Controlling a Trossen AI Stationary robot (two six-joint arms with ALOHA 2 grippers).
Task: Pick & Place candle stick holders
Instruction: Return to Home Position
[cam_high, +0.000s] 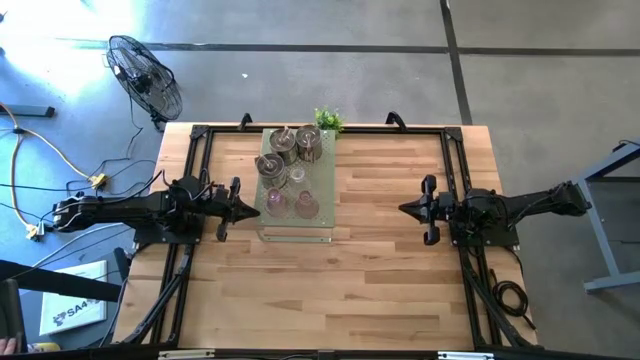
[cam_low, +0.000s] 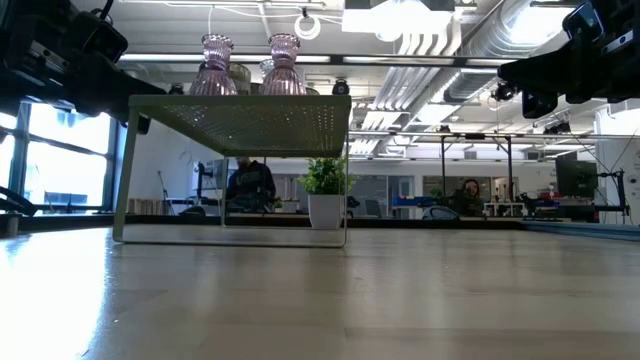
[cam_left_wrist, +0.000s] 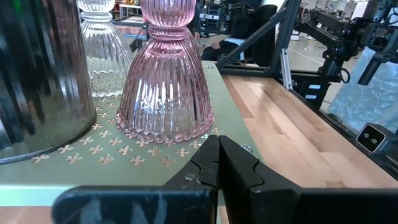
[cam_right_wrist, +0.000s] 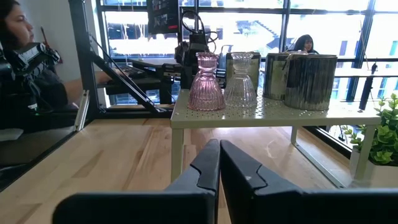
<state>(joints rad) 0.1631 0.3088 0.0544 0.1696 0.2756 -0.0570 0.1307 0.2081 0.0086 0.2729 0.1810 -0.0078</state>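
Six candle stick holders (cam_high: 283, 142) stand on the pale green perforated shelf (cam_high: 322, 228) in your high view. Your left gripper (cam_high: 254, 210) sits just beside the shelf's edge, by the pink holders (cam_high: 276, 203), and your right gripper (cam_high: 404, 209) lies well apart across the table (cam_high: 380, 270). From table height, two pink holders show on the shelf top. Your left wrist view has its fingers (cam_left_wrist: 202, 169) pressed together and empty, with one of the pink holders close ahead, not touching. Your right wrist view shows the same closed, empty fingers, the holders farther off.
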